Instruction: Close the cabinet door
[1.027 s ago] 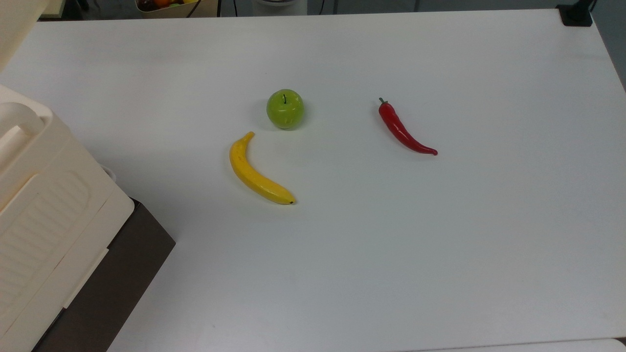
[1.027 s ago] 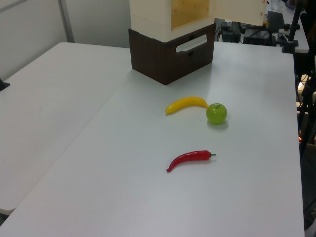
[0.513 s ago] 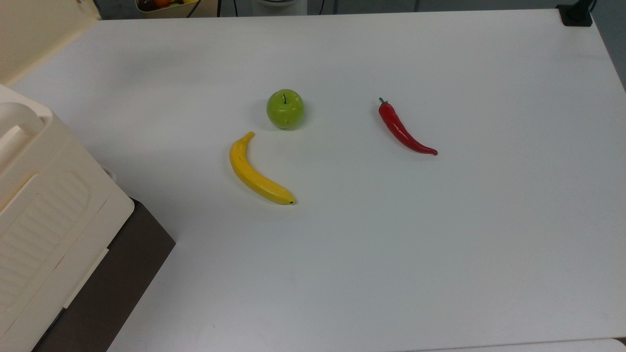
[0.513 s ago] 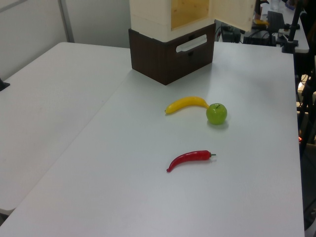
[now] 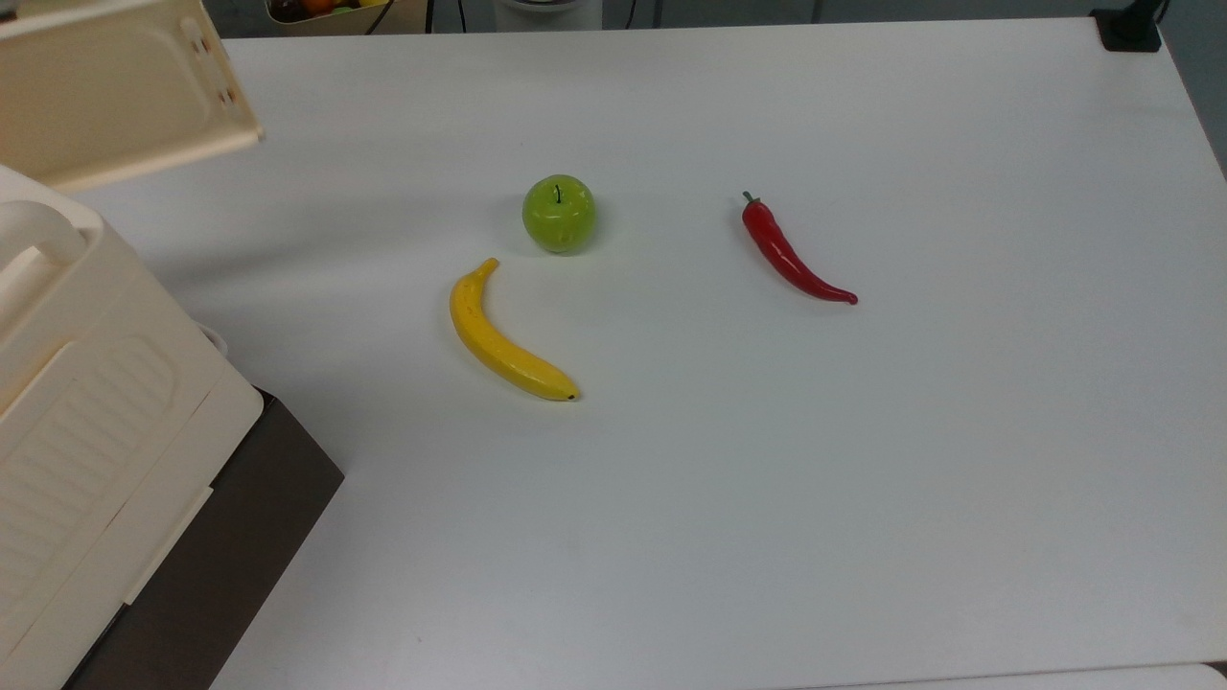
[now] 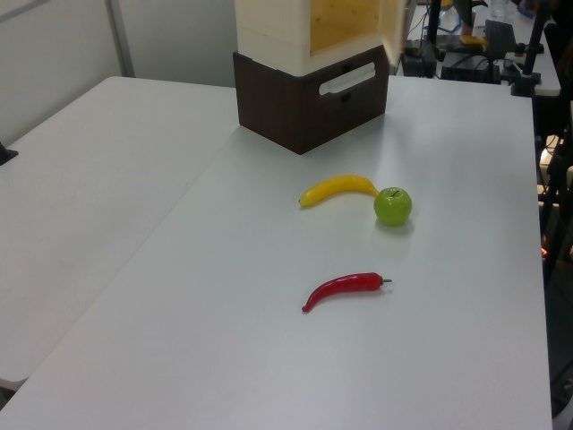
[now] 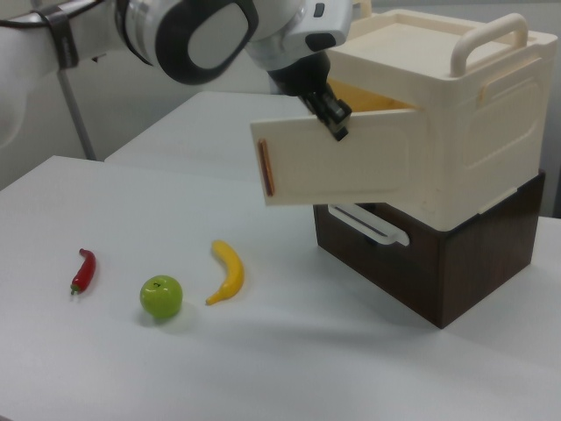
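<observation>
The black two-finger gripper [image 7: 333,114] presses the flat cream plastic cabinet door's [image 7: 337,167] top edge, swinging it toward the boxy cream cabinet [image 7: 465,123]; grip unclear.

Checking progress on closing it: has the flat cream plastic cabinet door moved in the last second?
Yes. In the top view the cream cabinet door has swung rightward, toward the unmoved green apple.

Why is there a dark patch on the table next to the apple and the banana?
Those are soft shadows from the lights above: in the right view one lies under the apple and beside the banana; in the top view the table looks greyer below the open cabinet door.
</observation>
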Controlling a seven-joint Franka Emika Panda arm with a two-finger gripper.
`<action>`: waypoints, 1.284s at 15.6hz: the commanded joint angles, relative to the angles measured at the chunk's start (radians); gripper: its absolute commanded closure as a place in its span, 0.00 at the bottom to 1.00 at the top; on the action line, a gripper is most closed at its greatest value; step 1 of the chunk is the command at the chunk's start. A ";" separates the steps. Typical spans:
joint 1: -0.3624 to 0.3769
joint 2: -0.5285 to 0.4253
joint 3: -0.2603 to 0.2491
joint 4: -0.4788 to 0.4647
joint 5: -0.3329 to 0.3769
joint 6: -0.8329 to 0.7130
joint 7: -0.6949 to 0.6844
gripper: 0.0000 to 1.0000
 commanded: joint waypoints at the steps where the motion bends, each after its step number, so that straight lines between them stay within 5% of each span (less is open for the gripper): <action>1: 0.022 0.056 -0.008 -0.010 0.015 0.200 0.041 1.00; 4: 0.019 0.085 -0.008 -0.012 0.011 0.320 0.091 1.00; 13: 0.043 0.067 -0.008 -0.059 -0.001 0.309 0.087 1.00; 20: 0.227 -0.002 -0.008 -0.082 -0.115 -0.028 0.049 1.00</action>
